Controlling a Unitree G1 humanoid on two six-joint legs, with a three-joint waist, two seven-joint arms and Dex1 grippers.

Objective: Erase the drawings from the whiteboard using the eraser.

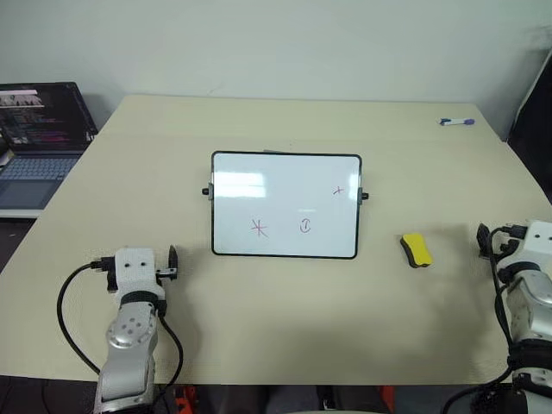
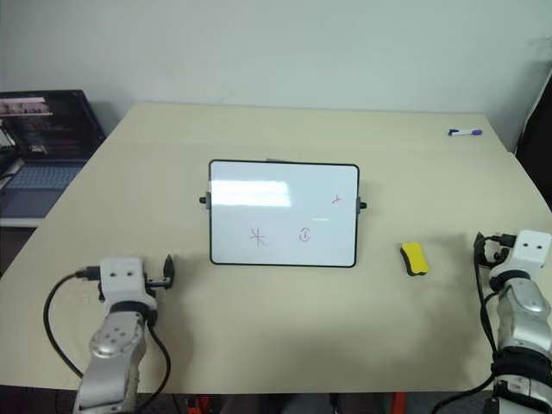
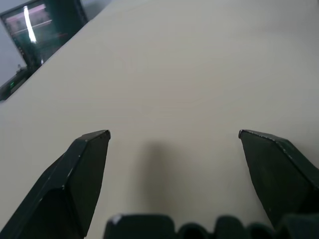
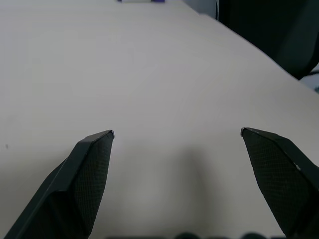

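Observation:
The whiteboard [image 1: 285,194] stands propped up at the middle of the table, its face toward me. The drawings are in red: a star [image 1: 259,228], a small circled shape [image 1: 304,226] and an x [image 1: 338,191]. The yellow eraser [image 1: 417,250] lies flat on the table, right of the board. My left gripper [image 3: 174,133] hovers open over bare table, near the front edge and left of the board. My right gripper [image 4: 177,132] is open too, at the table's right edge, to the right of the eraser. Neither holds anything.
A blue-capped marker pen [image 1: 455,122] lies at the far right corner of the table. An open laptop [image 1: 39,129] sits on a lower surface beyond the left edge. The beige table [image 1: 285,328] is bare between the board and me.

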